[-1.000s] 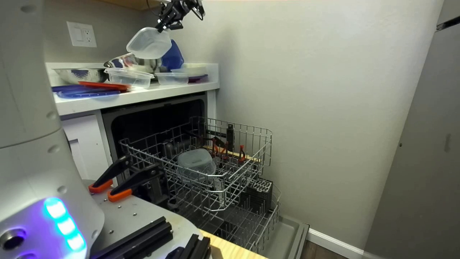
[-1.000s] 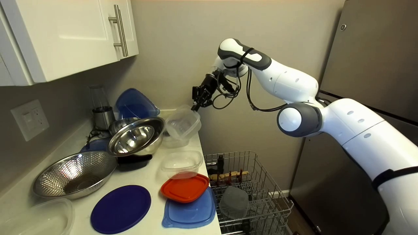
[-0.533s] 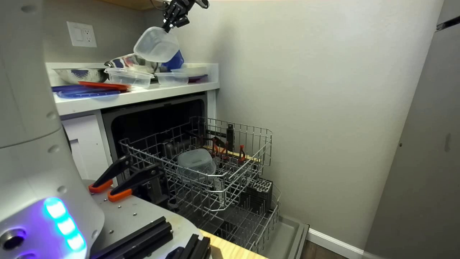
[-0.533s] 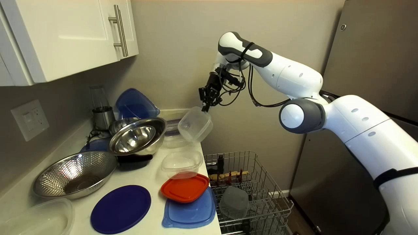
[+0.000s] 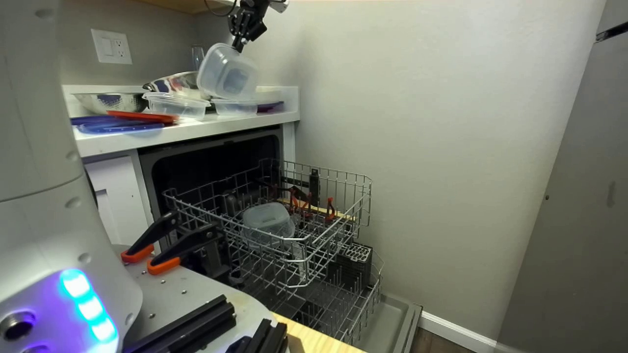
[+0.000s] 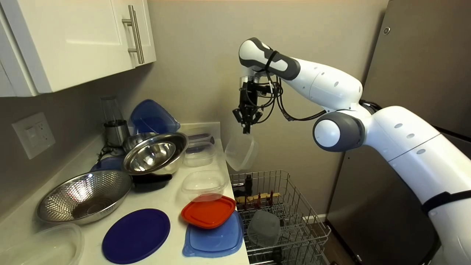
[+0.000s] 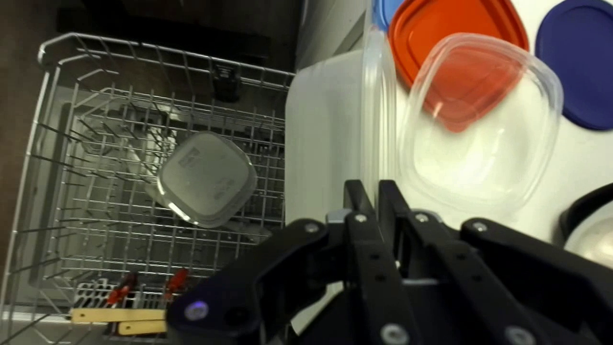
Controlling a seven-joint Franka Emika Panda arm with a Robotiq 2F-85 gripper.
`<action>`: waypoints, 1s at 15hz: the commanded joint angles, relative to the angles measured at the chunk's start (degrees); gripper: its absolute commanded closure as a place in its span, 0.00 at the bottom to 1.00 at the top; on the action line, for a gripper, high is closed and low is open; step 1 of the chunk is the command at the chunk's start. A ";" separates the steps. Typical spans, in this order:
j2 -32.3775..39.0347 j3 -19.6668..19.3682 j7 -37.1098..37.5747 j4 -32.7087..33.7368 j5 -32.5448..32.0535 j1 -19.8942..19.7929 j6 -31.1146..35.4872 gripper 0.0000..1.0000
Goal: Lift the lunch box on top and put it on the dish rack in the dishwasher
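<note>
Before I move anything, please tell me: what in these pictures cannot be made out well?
Lunch box: partly covered by the gripper, wrist view.
Lower rack: partly behind the dish rack, in an exterior view.
Dishwasher: too dark inside, in an exterior view.
Corner tub: cut off by the bottom edge, in an exterior view.
Racked tub: marks on its base too small to read, wrist view.

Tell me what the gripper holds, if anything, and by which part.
The translucent lunch box, pinched at one edge of its rim by the gripper.
</note>
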 commanded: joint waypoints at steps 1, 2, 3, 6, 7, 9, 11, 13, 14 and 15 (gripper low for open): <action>-1.53 -3.39 2.57 -2.12 -5.28 2.17 -4.50 0.98; -1.19 -4.46 2.48 -1.89 -6.98 2.91 -5.51 0.99; -0.84 -5.47 2.21 -1.66 -8.71 3.60 -6.65 0.98; 1.02 -8.46 1.04 -1.26 -13.99 5.54 -9.69 0.98; 1.86 -9.41 0.55 -1.12 -15.72 6.08 -10.75 0.98; 4.31 -10.97 -0.92 -0.97 -18.81 6.61 -12.73 0.99; 7.52 -12.52 -2.91 -0.46 -21.96 6.97 -14.31 0.98; 8.53 -13.95 -5.15 -4.51 -24.82 7.33 -12.79 0.98; 9.84 -14.28 -6.23 -4.85 -25.81 7.26 -12.38 0.98; 11.06 -14.41 -6.99 -5.20 -26.43 7.06 -12.12 0.98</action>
